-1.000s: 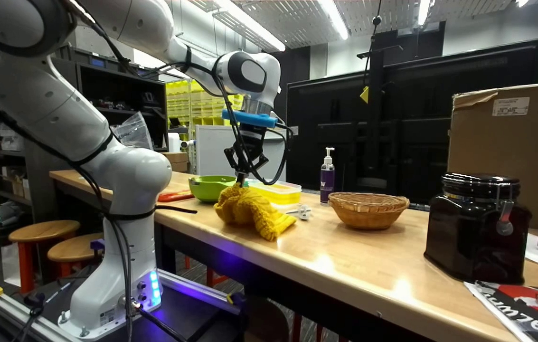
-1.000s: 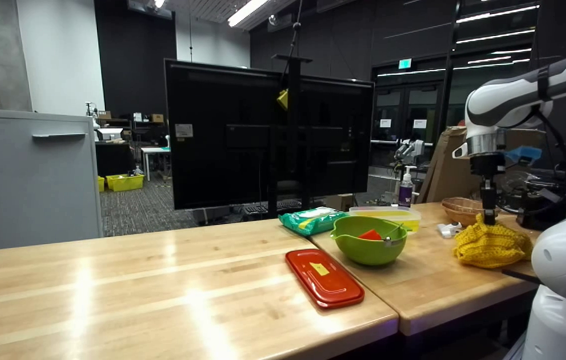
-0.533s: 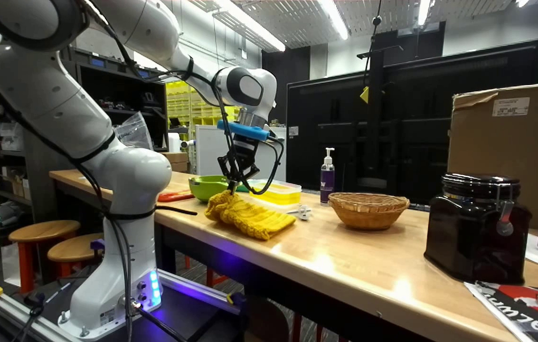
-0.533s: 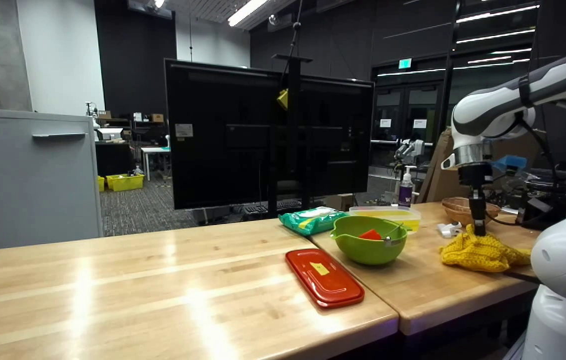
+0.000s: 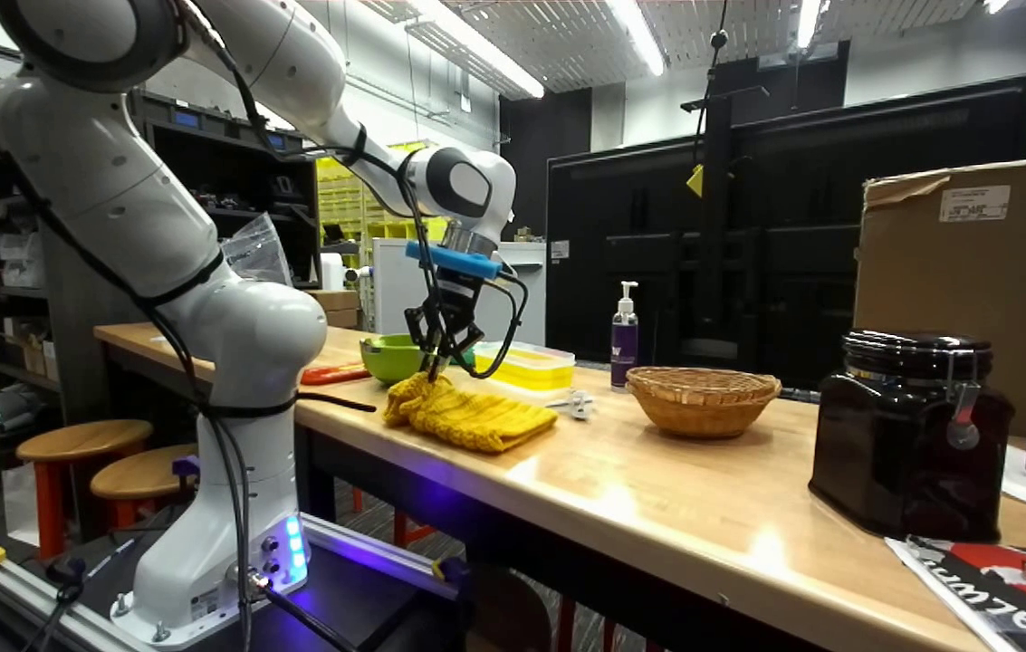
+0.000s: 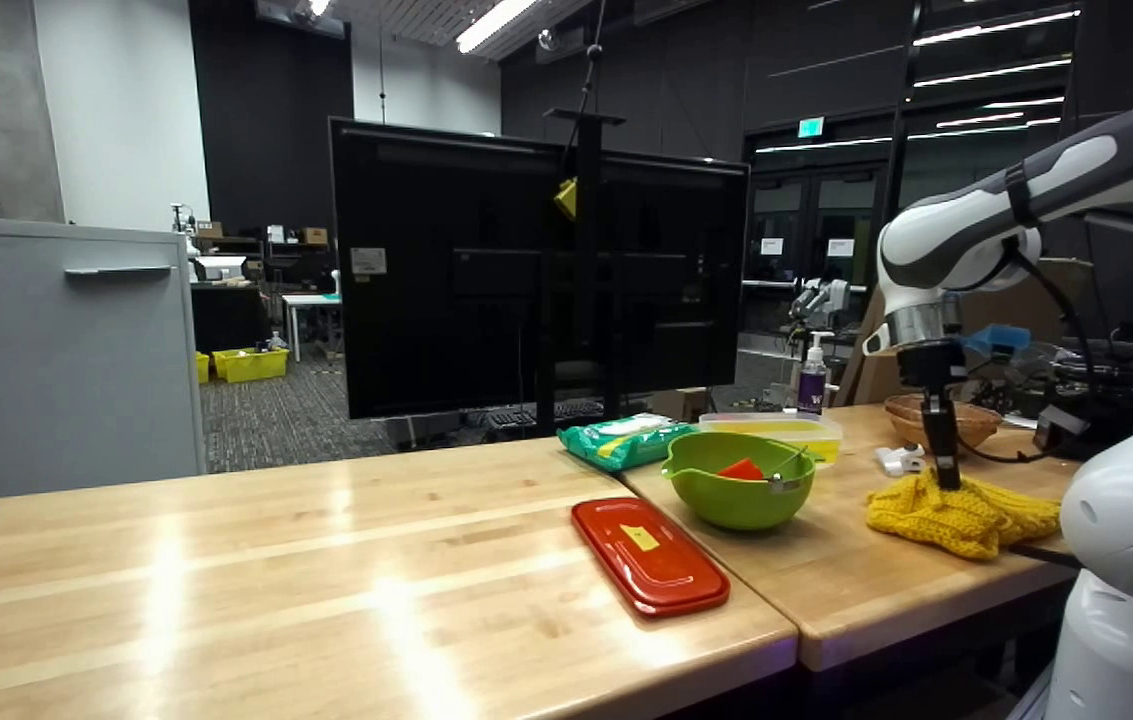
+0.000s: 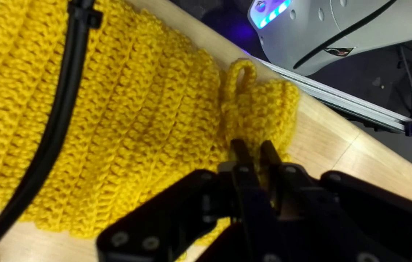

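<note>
Mustard-yellow ribbed knit cloth (image 7: 136,116) touches the narrowly parted black two-fingered claw (image 7: 255,145); release seems under way, calling next for spreading wider and lifting clear.

A mustard-yellow crocheted cloth (image 5: 485,418) with ribbed rows lies on the wooden table (image 5: 657,480), close to its edge. One end is gathered into a small heap, where a yarn loop (image 7: 232,76) shows; the rest is spread rather flat.
</note>
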Motion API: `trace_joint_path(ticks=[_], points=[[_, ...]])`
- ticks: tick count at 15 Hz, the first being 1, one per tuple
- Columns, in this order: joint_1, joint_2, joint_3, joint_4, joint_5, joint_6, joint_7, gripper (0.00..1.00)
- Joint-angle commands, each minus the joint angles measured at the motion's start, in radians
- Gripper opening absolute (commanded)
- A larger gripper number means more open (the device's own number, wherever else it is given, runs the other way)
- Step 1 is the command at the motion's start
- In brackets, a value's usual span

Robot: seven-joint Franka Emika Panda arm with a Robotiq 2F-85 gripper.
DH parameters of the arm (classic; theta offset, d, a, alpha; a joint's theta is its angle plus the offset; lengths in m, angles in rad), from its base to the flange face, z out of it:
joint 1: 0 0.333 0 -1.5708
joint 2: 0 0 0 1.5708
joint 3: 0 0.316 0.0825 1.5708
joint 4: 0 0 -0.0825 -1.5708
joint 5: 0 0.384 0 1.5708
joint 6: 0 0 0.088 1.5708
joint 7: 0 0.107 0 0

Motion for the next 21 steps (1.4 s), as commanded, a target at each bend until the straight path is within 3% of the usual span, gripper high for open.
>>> trace_joint_path(ticks=[1,3,7,8,11,21], points=[[-0.032,-0.010,0.057,-0.006,0.018,-0.007,0.005,0.45],[-0.028,-0.032,0.097,-0.010,0.000,-0.024,0.008,0.57],[0.016,-0.126,0.250,-0.037,0.009,-0.070,0.097,0.85],[0.004,-0.047,0.178,-0.003,-0.002,-0.051,0.042,0.67],[0.036,-0.096,0.236,-0.019,-0.007,-0.067,0.095,0.85],[0.034,-0.109,0.232,-0.028,-0.007,-0.067,0.097,0.85]])
